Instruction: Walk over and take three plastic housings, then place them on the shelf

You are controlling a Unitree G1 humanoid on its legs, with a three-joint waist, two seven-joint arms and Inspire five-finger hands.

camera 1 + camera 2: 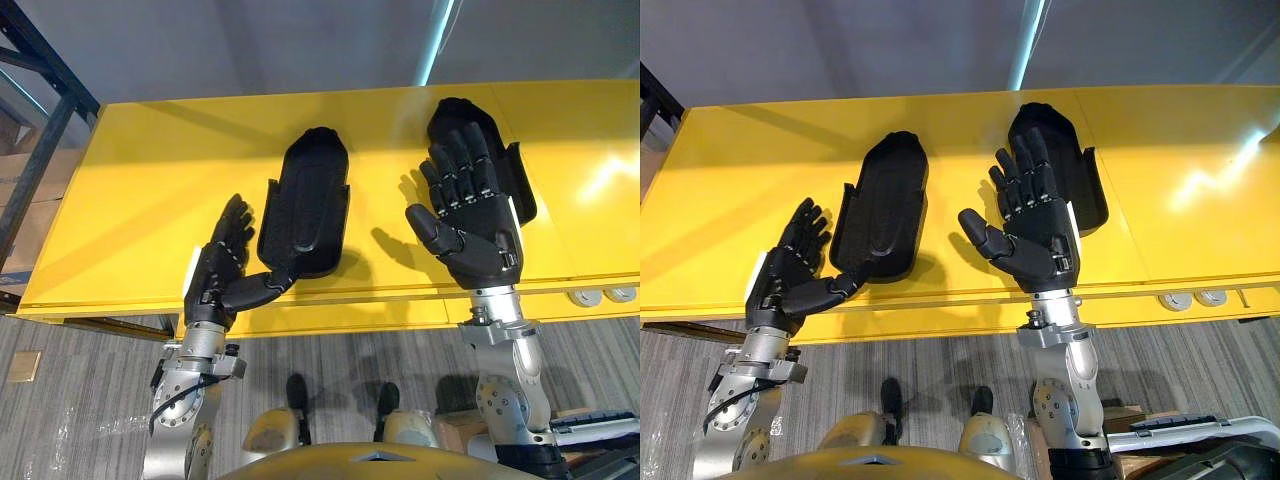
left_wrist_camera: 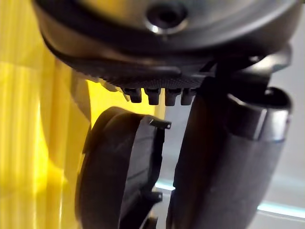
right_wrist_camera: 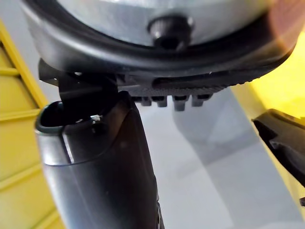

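L robot hand: open, thumb nudging housing at 7 o'clock, prepping pickup. R robot hand: hovering open over 2nd housing.

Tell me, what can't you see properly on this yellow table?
Eye views: the open right hand covers the middle of the right black plastic housing.
The thumb of the left hand hides the near corner of the left black plastic housing.
Left wrist view: the picture's edge cuts that housing off.
On the yellow table, the small white round things are too small to identify.
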